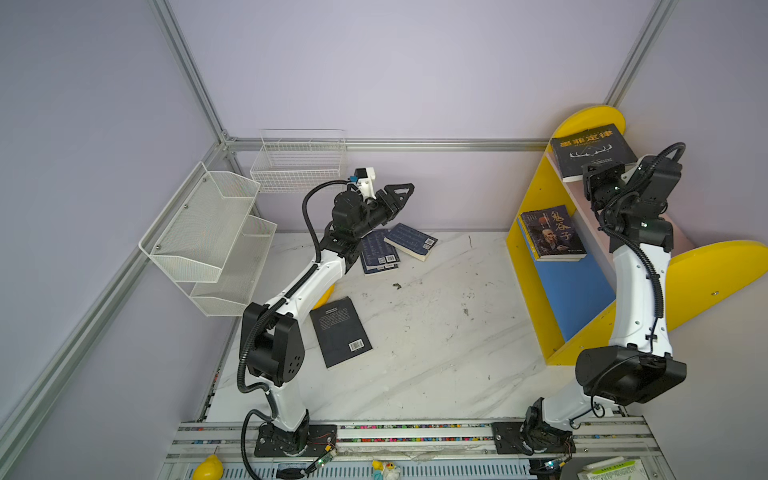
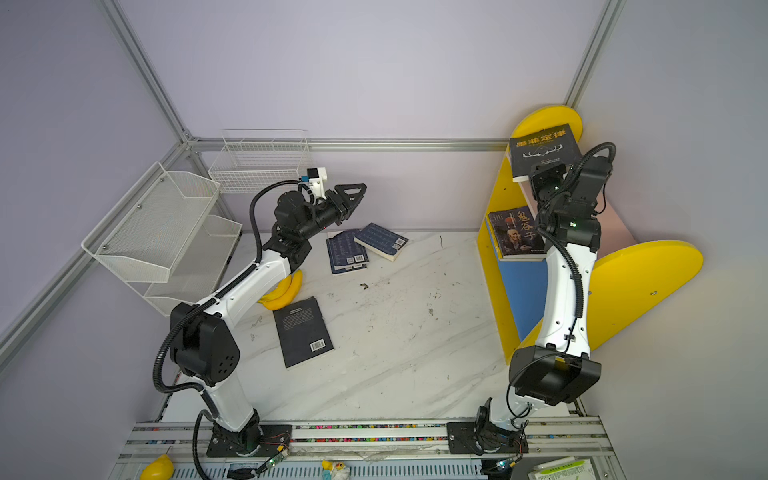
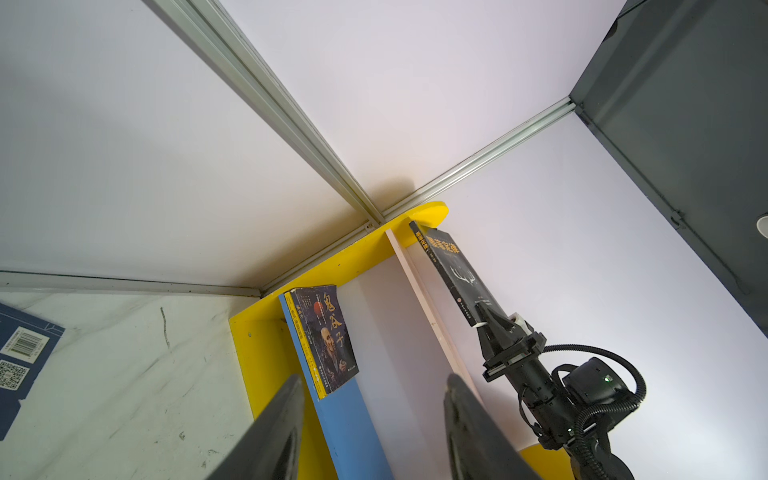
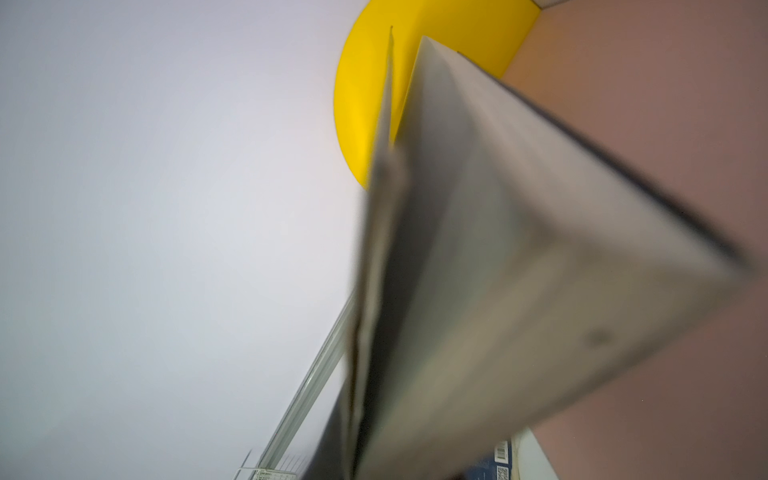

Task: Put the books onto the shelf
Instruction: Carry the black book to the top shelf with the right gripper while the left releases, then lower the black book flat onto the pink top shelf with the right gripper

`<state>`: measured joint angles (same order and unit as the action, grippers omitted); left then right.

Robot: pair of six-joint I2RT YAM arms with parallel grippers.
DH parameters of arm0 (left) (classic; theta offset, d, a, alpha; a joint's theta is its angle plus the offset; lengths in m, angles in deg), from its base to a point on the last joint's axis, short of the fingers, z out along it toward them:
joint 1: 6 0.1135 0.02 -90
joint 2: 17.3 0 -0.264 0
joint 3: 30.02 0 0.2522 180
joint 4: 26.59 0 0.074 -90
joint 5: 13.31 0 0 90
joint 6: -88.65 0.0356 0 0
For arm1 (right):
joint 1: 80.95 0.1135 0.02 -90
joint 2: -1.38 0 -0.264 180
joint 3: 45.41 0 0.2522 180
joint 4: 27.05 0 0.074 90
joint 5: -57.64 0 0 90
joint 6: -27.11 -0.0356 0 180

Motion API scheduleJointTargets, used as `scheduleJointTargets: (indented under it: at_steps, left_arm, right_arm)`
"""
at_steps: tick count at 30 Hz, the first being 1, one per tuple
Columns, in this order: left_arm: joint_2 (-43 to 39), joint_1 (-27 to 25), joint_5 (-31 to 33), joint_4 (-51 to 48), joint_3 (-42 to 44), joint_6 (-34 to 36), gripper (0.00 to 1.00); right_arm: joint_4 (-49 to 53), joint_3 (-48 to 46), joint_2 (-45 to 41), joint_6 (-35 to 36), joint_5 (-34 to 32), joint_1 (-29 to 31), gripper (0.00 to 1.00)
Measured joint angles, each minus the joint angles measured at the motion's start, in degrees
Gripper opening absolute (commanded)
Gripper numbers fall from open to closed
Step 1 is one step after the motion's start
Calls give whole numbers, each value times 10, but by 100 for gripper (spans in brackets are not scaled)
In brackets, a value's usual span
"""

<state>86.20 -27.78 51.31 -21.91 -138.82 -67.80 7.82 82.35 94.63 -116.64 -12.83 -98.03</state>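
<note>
Both top views: my right pincer [image 1: 587,171] is closed on the near edge of a black book [image 1: 590,147] with an orange title and a white antler drawing. The book is held up at the far end of the shelf [image 1: 706,282], over its pink upper board, with its top beside the far yellow side panel. My left pincer [image 2: 359,193] hangs raised over the far left of the table [image 2: 415,353], part open and empty. A portrait book [image 1: 550,232] rests on the blue lower board. Three navy books [image 1: 411,241] lie on the table below my left pincer, and a dark book [image 1: 340,332] lies face down nearer. Left wrist view: my fingers [image 3: 282,428] stand apart with nothing between them. Across the table the black book [image 3: 453,266] tilts, clamped at its lower end by my right pincer [image 3: 482,320]. Right wrist view: the black book's pale page block [image 4: 540,249] fills the frame, blurred, pointing at the yellow panel. I cannot tell whether it touches.
</note>
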Motion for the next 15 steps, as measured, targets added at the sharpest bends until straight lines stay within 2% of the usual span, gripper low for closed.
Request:
scheduleJointTargets:
  at_steps: [12,15]
  left_arm:
    - [5,8,-8,41,2,-30,54]
    - [7,8,-9,43,2,-32,54]
  right_arm:
    - [22,17,26,-10,11,-19,11]
    - [22,17,29,-11,7,-23,16]
